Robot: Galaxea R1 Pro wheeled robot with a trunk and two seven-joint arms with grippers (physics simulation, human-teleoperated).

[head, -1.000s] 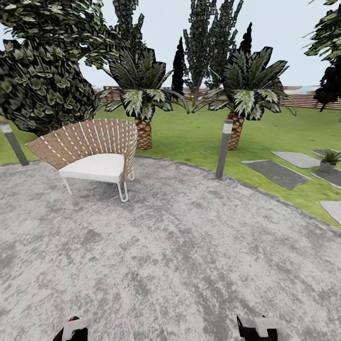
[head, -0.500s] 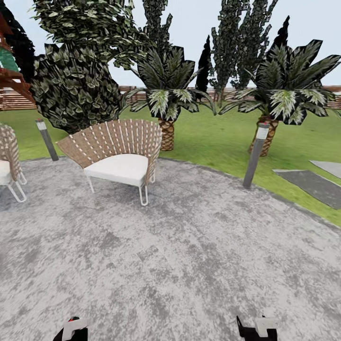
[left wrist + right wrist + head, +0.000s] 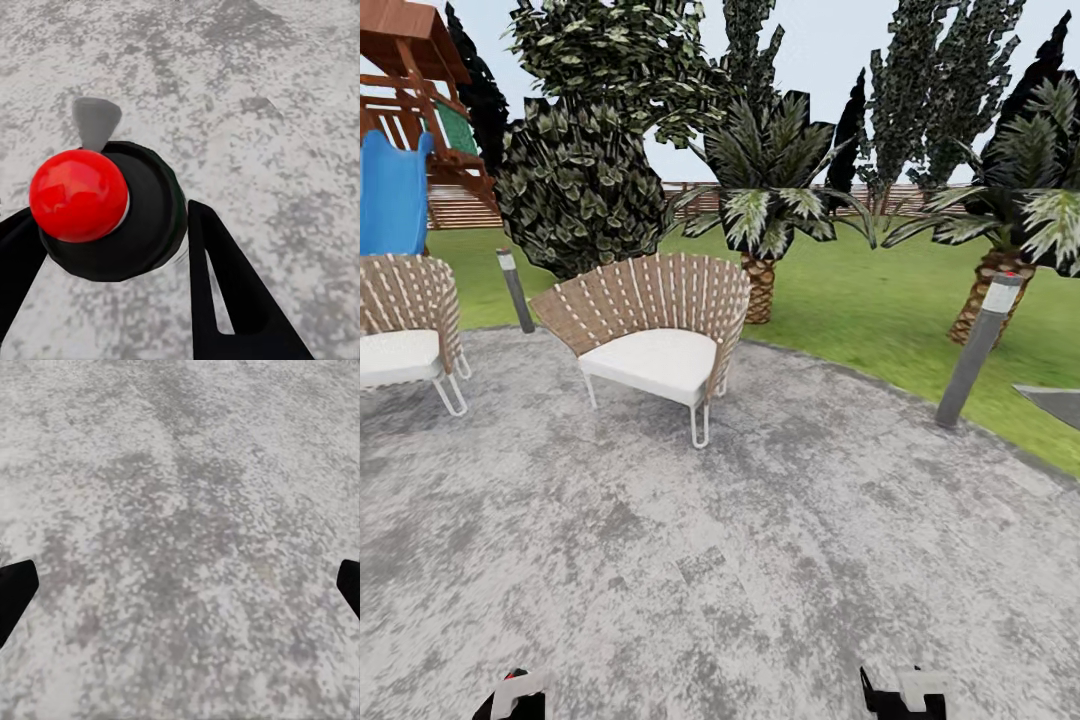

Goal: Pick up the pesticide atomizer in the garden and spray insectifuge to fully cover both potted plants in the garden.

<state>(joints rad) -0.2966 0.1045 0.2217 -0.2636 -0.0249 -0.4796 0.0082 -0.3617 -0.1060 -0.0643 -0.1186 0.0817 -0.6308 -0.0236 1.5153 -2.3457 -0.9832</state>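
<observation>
Right gripper [image 3: 180,585] spread wide over stone patio [image 3: 760,560], holding nothing; left gripper [image 3: 112,247] spread, straddling red-topped black disc [image 3: 112,217]

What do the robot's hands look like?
Each hand has flat black fingers. On the left gripper one finger is a pointed black blade with a long slot cut through it. In the head view both arms end in black parts with white blocks on top; the left one carries a small red mark.

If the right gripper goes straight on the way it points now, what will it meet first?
Probably the mottled grey stone patio: the right gripper is open and points at bare stone, with nothing between, though the depth is unclear.
</observation>
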